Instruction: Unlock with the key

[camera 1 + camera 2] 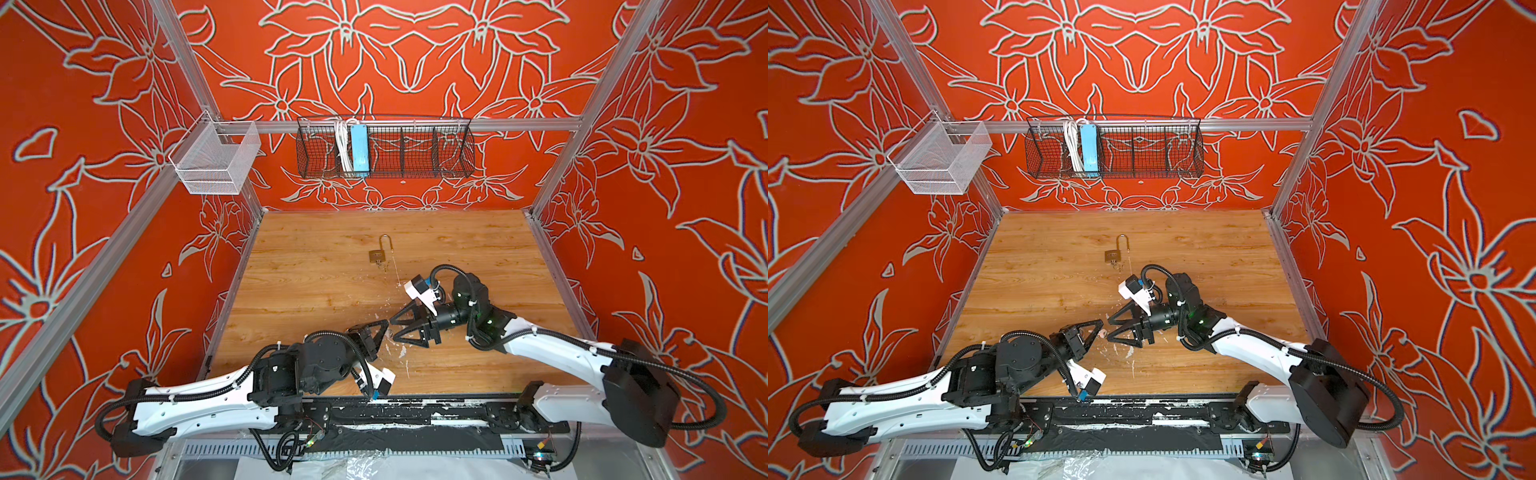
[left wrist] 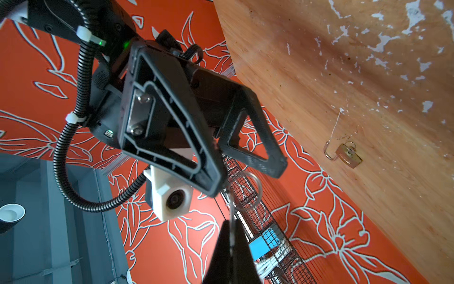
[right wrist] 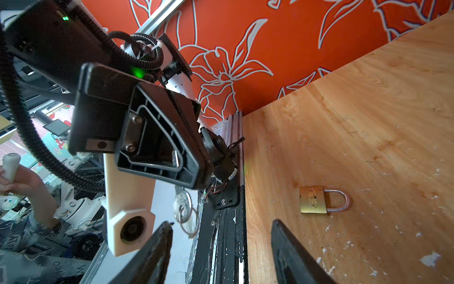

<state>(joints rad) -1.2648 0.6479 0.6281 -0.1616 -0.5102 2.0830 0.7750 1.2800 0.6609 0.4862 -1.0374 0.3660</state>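
A brass padlock (image 1: 377, 255) (image 1: 1112, 255) with a silver shackle lies flat on the wooden table (image 1: 316, 291), far of both grippers; it also shows in the wrist views (image 2: 349, 156) (image 3: 313, 200). My left gripper (image 1: 384, 328) (image 1: 1099, 326) (image 2: 231, 225) is shut on a silver key (image 3: 181, 202), whose ring (image 3: 189, 222) (image 2: 248, 191) dangles free. Its tip (image 3: 199, 180) points at my right gripper (image 1: 394, 329) (image 1: 1109, 329) (image 3: 221, 223), which is open and faces it tip to tip above the near middle of the table. In the left wrist view the key ring hangs between the right fingers (image 2: 213, 186).
A black wire basket (image 1: 415, 153) with a blue power strip (image 1: 359, 147) hangs on the back wall. A white mesh basket (image 1: 216, 160) hangs on the left rail. A black rail (image 1: 415, 409) runs along the table's front edge. White flecks (image 1: 401, 353) mark the wood.
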